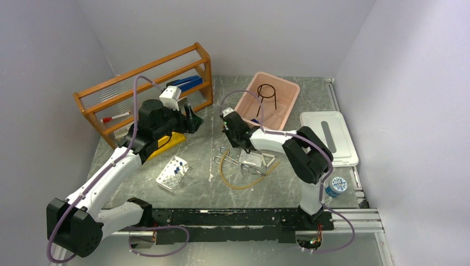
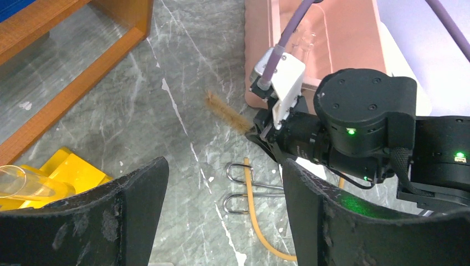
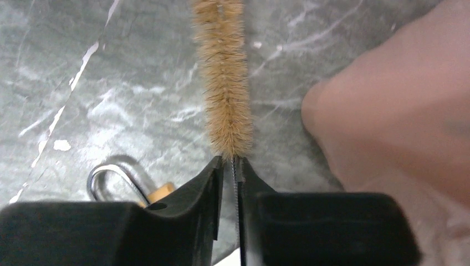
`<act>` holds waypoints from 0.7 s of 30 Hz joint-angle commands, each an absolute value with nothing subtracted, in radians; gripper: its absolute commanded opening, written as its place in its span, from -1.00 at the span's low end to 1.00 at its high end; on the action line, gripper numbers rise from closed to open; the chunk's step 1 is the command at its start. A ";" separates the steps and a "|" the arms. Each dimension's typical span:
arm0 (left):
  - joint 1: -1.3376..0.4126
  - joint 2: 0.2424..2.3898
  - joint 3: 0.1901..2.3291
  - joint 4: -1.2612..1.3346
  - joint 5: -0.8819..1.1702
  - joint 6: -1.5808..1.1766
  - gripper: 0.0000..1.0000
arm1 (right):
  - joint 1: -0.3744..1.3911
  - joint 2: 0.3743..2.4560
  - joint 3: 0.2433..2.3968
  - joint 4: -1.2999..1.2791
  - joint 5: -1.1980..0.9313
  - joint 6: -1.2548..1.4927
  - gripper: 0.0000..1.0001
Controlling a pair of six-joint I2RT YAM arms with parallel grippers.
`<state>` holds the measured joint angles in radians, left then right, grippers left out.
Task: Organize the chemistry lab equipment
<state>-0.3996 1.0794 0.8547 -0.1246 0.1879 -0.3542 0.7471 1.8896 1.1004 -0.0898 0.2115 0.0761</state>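
brush in right fingers, tray edge beside

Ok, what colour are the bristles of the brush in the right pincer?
Tan, a sandy brown. The brush shows best in the right wrist view.

We can't read any words, nos. or brand names in these pics. The blue round lid at the right side of the surface has white marks on top, maybe a label, but they're too small & blurry for us to make out.
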 commanded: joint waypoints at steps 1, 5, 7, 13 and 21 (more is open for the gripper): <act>-0.391 1.076 0.862 -0.120 0.183 -0.332 0.57 | 0.738 1.969 1.154 -0.148 0.242 0.009 -0.80; -0.390 1.074 0.864 -0.124 0.175 -0.328 0.57 | 0.738 1.976 1.200 -0.140 0.220 -0.042 -1.00; -0.391 1.070 0.865 -0.127 0.167 -0.329 0.57 | 0.738 1.951 1.213 -0.121 0.207 -0.044 -1.00; -0.390 1.062 0.860 -0.122 0.173 -0.334 0.57 | 0.739 1.762 1.176 0.058 0.084 -0.004 -1.00; -0.389 1.035 0.847 -0.104 0.181 -0.331 0.60 | 0.736 1.541 1.094 0.244 0.116 0.133 -1.00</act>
<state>-0.3996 1.0607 0.8547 -0.1249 0.1822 -0.3447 0.7414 1.6245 1.1355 0.1047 0.0898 0.0574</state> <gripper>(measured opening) 0.797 0.010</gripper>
